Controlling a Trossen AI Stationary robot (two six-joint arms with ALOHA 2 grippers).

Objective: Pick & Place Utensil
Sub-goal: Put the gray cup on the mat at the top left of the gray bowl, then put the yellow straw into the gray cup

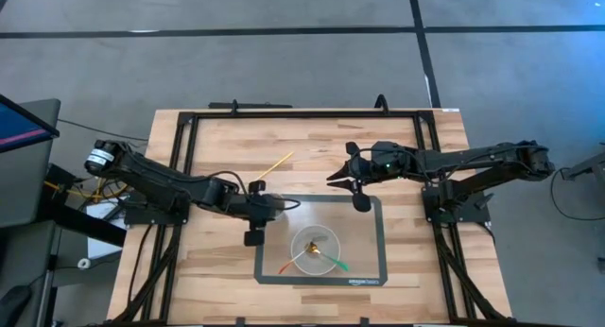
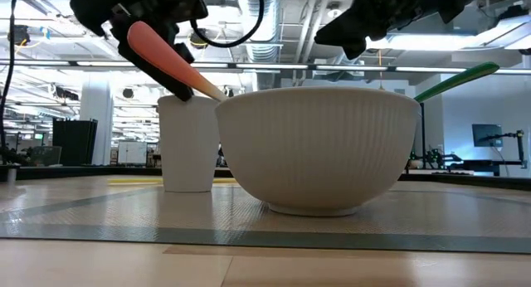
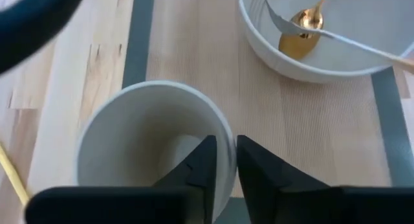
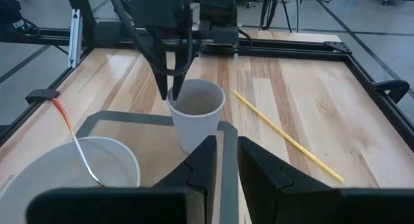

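A white paper cup (image 1: 284,206) stands upright on the far left corner of the grey mat (image 1: 378,232); it also shows in the low view (image 2: 187,146). My left gripper (image 3: 222,160) is slightly open around the cup's rim. A white ribbed bowl (image 1: 317,249) on the mat holds an orange-handled utensil (image 2: 162,55) and a green-handled gold spoon (image 3: 304,30), which lean on its rim. A yellow stick-like utensil (image 1: 276,164) lies on the wood to the far side of the cup. My right gripper (image 1: 333,176) hangs slightly open and empty above the mat's far edge. My left gripper is around the cup's rim (image 3: 223,136) on the near side, one finger inside the cup and one outside. The fingers (image 4: 169,88) come from above, pointing down. The cup stands upright with its base on the mat.
The black frame rails (image 1: 302,114) run round the wooden table top. There is bare wood to the far side of the mat and on both sides of it. A monitor (image 1: 19,129) stands off the table's left side.
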